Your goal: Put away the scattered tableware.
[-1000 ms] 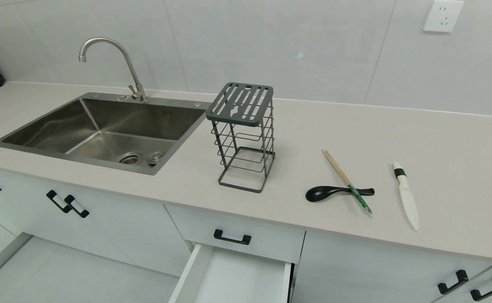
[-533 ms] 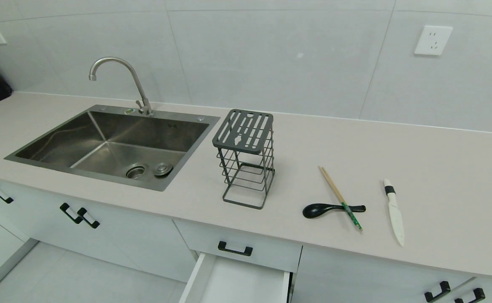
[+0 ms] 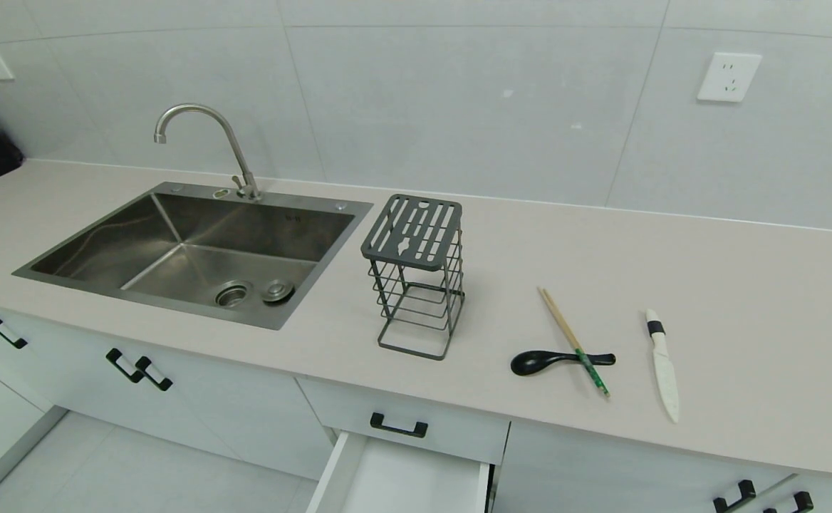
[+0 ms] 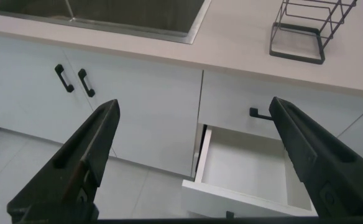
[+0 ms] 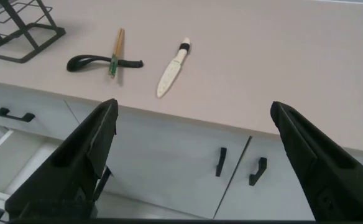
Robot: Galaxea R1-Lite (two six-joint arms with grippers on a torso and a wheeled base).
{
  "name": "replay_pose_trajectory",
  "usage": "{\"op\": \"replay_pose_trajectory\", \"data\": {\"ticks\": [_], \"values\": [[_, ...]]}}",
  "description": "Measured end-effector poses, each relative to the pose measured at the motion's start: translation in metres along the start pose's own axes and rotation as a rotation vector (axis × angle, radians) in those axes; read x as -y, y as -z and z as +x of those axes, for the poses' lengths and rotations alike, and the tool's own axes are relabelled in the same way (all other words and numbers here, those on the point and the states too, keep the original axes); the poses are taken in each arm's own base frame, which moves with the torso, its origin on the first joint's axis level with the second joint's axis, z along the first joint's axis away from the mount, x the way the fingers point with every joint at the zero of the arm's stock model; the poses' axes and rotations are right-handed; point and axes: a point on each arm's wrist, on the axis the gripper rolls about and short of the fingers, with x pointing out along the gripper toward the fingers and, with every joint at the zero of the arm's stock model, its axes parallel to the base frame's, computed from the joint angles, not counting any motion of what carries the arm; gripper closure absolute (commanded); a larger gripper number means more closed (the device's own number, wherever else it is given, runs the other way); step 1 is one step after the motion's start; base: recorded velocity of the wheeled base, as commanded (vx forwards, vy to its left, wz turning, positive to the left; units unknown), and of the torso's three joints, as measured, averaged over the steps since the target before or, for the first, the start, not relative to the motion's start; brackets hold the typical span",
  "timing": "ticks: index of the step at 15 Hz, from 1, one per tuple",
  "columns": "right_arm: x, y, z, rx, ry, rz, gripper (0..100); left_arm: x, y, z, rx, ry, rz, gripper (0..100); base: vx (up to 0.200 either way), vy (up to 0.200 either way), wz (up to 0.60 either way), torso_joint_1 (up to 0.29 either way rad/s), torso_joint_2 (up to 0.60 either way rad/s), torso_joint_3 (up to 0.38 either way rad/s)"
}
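Inventory of what lies before me.

1. My left jaws: spread wide, nothing between them. They hang in front of the cabinets, above the open drawer [image 4: 250, 171].
2. My right jaws: spread wide, nothing held. They hang off the front edge of the worktop [image 3: 744, 285], on the tableware's side.
3. Spoon [image 3: 538, 363]: black, lying flat on the worktop near its front edge, with the bowl toward the rack and the handle pointing away from it.
4. Chopsticks [image 3: 573, 342]: a wooden pair with green ends, lying together and slantwise across the spoon's handle, touching it.
5. Knife [image 3: 662, 363]: white with a black band near its far end. It lies flat beside the chopsticks on the side away from the rack, apart from them.
6. Rack [image 3: 416, 278]: dark wire with a slotted top, standing upright between the sink [image 3: 174, 249] and the spoon.
7. Faucet [image 3: 209, 142]: curved metal, behind the sink.
8. Wall socket [image 3: 728, 77]: white, on the tiles above the knife's end of the worktop.
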Motion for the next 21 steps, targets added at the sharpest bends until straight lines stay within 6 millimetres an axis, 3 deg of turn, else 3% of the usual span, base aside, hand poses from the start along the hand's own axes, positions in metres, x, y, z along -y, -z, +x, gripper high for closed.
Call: {"op": "replay_pose_trajectory", "data": {"ticks": [4, 6, 9, 14, 21], "values": [[-0.001, -0.011, -0.001, 0.106, -0.068, -0.031, 0, 0.000, 0.000, 0.000, 0.000, 0.000, 0.000, 0, 0.000, 0.000, 0.00, 0.000, 0.00, 0.000], [-0.005, -0.012, 0.000, 0.088, -0.215, -0.037, 0, 0.000, 0.000, 0.000, 0.000, 0.000, 0.000, 0, 0.000, 0.000, 0.00, 0.000, 0.00, 0.000], [-0.006, -0.035, 0.006, 0.005, -0.302, -0.027, 0, 0.000, 0.000, 0.000, 0.000, 0.000, 0.000, 0, 0.000, 0.000, 0.00, 0.000, 0.00, 0.000], [-0.007, -0.078, 0.053, -0.233, -0.426, -0.025, 0, 0.000, 0.000, 0.000, 0.000, 0.000, 0.000, 0, 0.000, 0.000, 0.00, 0.000, 0.00, 0.000], [-0.011, -0.080, 0.119, -0.408, -0.490, -0.111, 0, 0.000, 0.000, 0.000, 0.000, 0.000, 0.000, 0, 0.000, 0.000, 0.00, 0.000, 0.00, 0.000]]}}
